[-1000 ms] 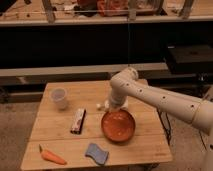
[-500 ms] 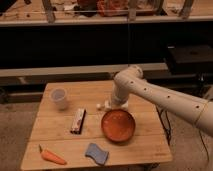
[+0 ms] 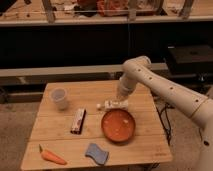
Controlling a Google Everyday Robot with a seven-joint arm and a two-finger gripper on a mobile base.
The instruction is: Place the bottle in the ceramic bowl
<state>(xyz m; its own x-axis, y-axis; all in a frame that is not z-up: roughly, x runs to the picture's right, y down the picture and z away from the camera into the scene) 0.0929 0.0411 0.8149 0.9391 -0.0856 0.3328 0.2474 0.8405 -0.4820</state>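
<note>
The bottle [image 3: 111, 105] is small and white with a reddish label. It lies on its side on the wooden table [image 3: 55, 130], just behind the far rim of the ceramic bowl [image 3: 118, 125]. The bowl is wide, orange-red and holds nothing but a few pale specks. My gripper [image 3: 120, 99] hangs from the white arm directly over the right end of the bottle, well above it. It does not touch the bottle.
A white translucent cup [image 3: 60, 98] stands at the back left. A dark snack bar [image 3: 77, 120] lies left of the bowl. A carrot [image 3: 51, 156] and a blue sponge [image 3: 96, 153] lie near the front edge. A dark shelf runs behind the table.
The arm's elbow has risen and shifted right, and the wrist now leans more over the bottle. The bottle, bowl and other things have not moved.
</note>
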